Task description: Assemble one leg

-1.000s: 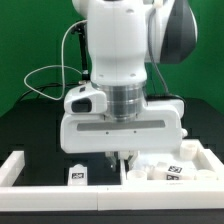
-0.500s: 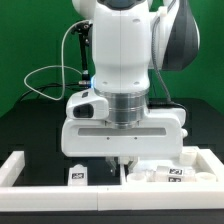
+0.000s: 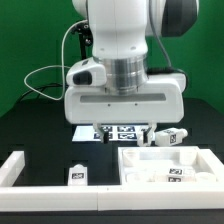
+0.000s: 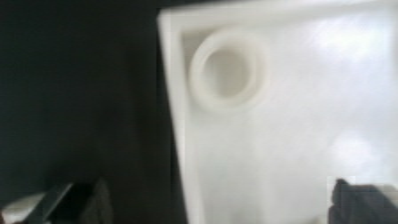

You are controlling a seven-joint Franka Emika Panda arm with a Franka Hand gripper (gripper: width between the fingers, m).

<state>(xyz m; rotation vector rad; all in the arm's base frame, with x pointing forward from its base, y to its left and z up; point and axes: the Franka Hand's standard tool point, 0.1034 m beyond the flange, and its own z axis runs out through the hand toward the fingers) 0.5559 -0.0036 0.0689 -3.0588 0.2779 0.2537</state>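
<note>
A leg (image 3: pixel 77 173), a stubby white peg with a square tag, stands on the black table at the front left. One more leg lies inside the large rimmed white panel (image 3: pixel 135 176), at its right (image 3: pixel 178 173). Another leg (image 3: pixel 168 137) lies behind the panel. My gripper (image 3: pixel 124 130) hangs above the table behind the panel; its fingers show plainly there. In the wrist view the gripper (image 4: pixel 205 200) is open and empty, one dark finger (image 4: pixel 68 200) over the black table and one over the panel (image 4: pixel 302 120). A round socket (image 4: pixel 230 72) shows in the panel.
The marker board (image 3: pixel 113 131) lies flat behind the gripper. A white L-shaped rail (image 3: pixel 14 170) borders the front left. Cables hang behind the arm at the exterior view's left (image 3: pixel 45 75).
The arm has risen from low over the panel's near-left corner. The marker board and the leg behind the panel are now uncovered.
</note>
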